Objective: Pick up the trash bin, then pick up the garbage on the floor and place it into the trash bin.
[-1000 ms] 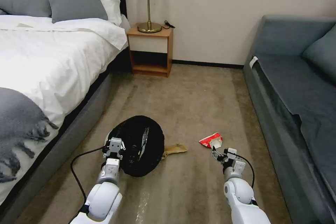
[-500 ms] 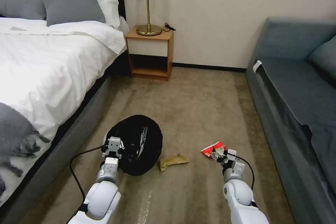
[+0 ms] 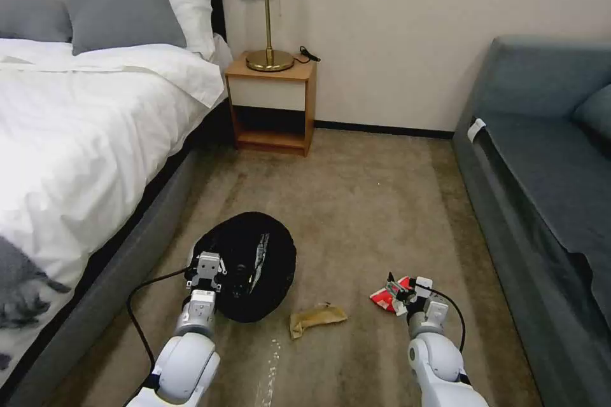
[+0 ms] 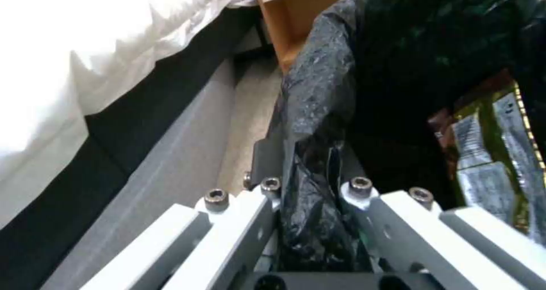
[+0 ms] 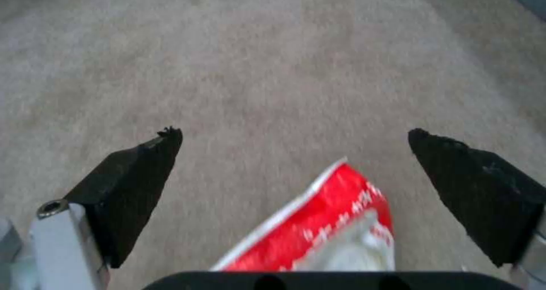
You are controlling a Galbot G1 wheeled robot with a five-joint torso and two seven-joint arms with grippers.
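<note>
Two arms show in the head view: the left gripper (image 3: 207, 265) still clamps the trash bin (image 3: 251, 264) rim, while the right gripper (image 3: 400, 286) has come down over the red-white packet (image 3: 384, 296), brown paper (image 3: 316, 318) lying between them. Left wrist view: bag (image 4: 318, 162) pinched between fingers. Right wrist view: fingers (image 5: 134, 183) spread wide, packet between them on the floor (image 5: 256, 68).

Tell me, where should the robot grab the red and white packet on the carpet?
Probably by its raised, crumpled middle, coming straight down from above. The red-white packet lies crumpled on the floor, so its middle sticks up. The right pincer already hangs open over it, one fingertip on each side. The left pincer holds the trash bin.
</note>
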